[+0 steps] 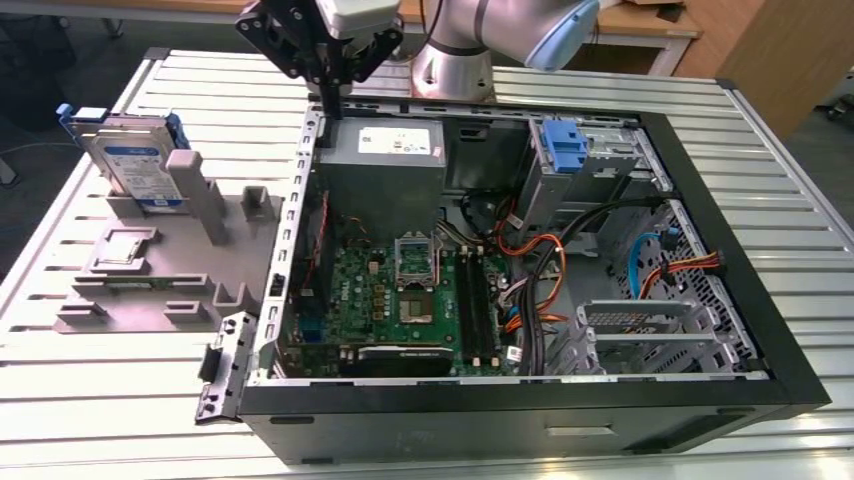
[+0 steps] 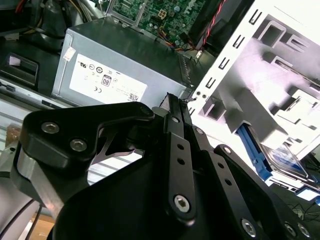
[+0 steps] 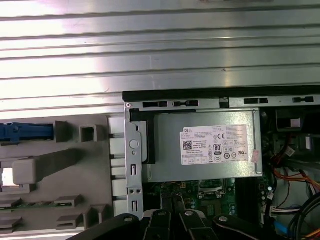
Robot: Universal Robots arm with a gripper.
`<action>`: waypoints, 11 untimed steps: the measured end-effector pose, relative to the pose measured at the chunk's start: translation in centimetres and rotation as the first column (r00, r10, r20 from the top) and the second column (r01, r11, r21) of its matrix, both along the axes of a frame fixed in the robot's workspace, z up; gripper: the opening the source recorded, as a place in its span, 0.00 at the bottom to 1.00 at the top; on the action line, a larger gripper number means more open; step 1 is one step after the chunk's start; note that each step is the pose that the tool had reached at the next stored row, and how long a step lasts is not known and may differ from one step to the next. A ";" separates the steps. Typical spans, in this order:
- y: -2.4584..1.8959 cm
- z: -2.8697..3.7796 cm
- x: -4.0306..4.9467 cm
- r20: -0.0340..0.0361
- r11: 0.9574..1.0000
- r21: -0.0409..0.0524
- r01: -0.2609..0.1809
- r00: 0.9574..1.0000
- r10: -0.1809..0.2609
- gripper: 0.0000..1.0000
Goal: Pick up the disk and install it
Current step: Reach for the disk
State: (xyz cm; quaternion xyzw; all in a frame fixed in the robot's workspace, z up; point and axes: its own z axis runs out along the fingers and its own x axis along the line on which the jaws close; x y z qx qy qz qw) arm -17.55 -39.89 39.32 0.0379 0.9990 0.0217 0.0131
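Exterior view: gripper (image 1: 324, 86), jaws closed and empty, over case (image 1: 534, 405) rim beside power supply (image 1: 380, 150); disk (image 1: 138, 165) upright in holder (image 1: 134, 290), well apart; ribbed worktop (image 1: 220, 85) between.

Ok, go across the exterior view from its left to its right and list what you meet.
disk, standing upright → claw, hanging above → blue bracket → orange wires nearest the exterior view's right. The grey fixture, power supply and motherboard overlap these, so they are left out.

Disk (image 2: 285, 162) partly behind grey holder (image 2: 260, 65), arm (image 1: 454, 50) cut off — top edge
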 end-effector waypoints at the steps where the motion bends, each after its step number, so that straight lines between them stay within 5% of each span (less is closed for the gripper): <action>1: 0.00 0.00 -0.03 0.000 1.000 0.000 0.000 1.000 0.000 0.15; 11: 0.00 0.00 -0.27 0.000 1.000 0.000 0.000 1.000 0.000 0.15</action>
